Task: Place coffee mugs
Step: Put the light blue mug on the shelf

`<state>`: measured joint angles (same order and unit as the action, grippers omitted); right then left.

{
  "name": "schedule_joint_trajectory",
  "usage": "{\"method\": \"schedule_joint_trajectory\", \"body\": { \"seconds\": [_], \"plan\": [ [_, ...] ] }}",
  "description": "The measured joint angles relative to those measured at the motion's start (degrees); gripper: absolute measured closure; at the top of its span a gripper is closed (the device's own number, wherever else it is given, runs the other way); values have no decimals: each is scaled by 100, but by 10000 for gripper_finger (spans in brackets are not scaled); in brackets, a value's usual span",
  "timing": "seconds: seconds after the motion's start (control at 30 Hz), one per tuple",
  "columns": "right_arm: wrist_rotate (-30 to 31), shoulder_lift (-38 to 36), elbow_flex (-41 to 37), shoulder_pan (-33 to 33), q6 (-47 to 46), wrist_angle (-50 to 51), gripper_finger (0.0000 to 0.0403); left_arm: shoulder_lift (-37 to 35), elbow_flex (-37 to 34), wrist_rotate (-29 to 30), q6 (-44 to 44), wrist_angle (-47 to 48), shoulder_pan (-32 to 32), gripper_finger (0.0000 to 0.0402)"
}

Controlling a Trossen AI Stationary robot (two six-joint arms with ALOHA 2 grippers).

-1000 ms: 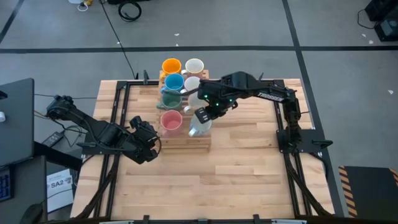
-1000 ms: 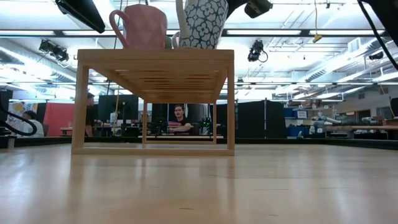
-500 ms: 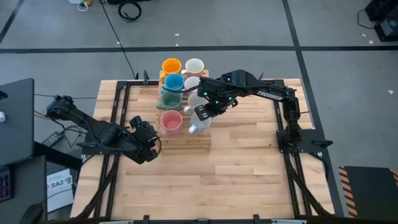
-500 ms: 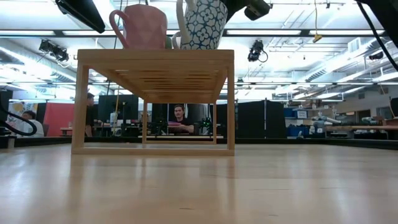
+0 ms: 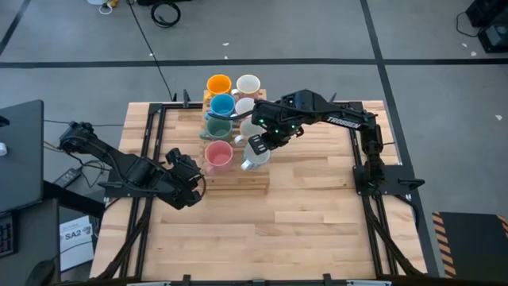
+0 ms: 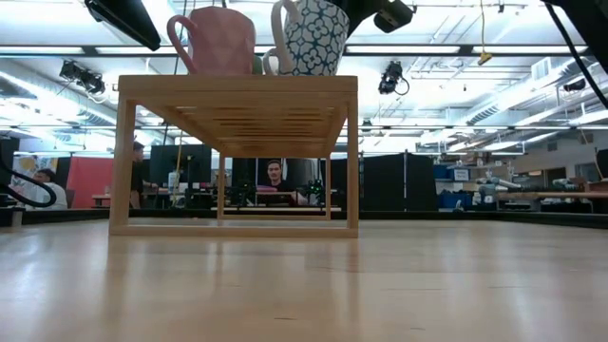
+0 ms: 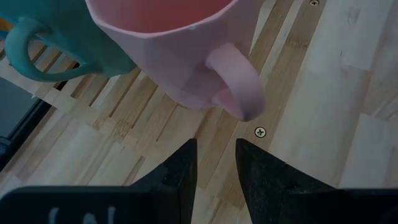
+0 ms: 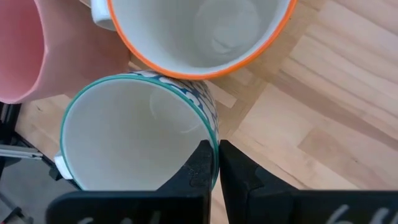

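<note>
The pale plank bench (image 5: 302, 214) carries a slatted wooden rack (image 6: 237, 95) near its far edge, with glazed round mugs in two rows on top. Over the last second the right pincer (image 8: 211, 163), pinched on the rim of the blue-patterned mug (image 6: 312, 36), has eased it from a lean to nearly upright at the rack's front right corner beside the pink mug (image 6: 217, 40); release looks close. The left pincer (image 7: 214, 163) waits part-open, holding nothing, facing the pink mug's handle
</note>
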<state>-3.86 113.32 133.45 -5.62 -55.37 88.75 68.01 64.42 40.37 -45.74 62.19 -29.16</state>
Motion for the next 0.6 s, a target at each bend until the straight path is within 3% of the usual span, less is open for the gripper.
{"method": "schedule_joint_trajectory", "body": {
  "seconds": [0.6],
  "plan": [
    [-31, 0, 0, 35, -212, -42, 365, 0, 0, -1, 0, 0, -1, 285]
  ]
}}
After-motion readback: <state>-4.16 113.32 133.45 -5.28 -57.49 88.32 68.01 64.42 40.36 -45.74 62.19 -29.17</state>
